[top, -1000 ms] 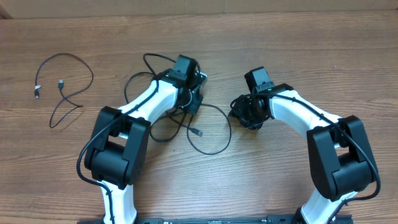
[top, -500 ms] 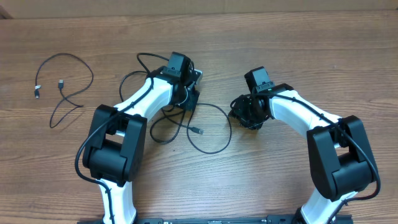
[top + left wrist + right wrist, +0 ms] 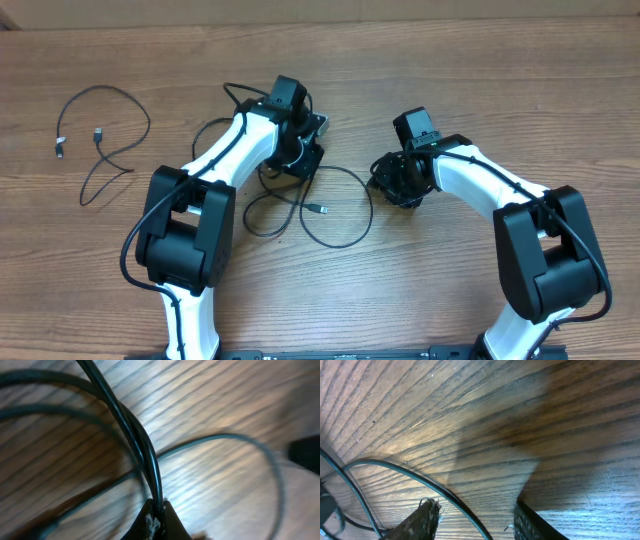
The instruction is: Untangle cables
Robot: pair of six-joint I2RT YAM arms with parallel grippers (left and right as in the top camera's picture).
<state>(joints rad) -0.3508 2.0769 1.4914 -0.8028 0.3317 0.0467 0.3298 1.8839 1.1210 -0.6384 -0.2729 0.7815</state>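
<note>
Black cables (image 3: 318,210) lie tangled on the table (image 3: 450,80) under the left gripper (image 3: 156,510), pinched shut on two adjoining strands; right gripper (image 3: 475,517) stands half-open, empty. Risk: hauling both strands together would likely tighten the loops.

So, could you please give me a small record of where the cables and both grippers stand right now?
surface: brown wooden table
left gripper: shut on a thin black cable from the tangled loops
right gripper: open, low over the table, another cable strand running beneath it, ungripped
separate cable: thin black cord with two small plug ends, lying apart at far left
</note>
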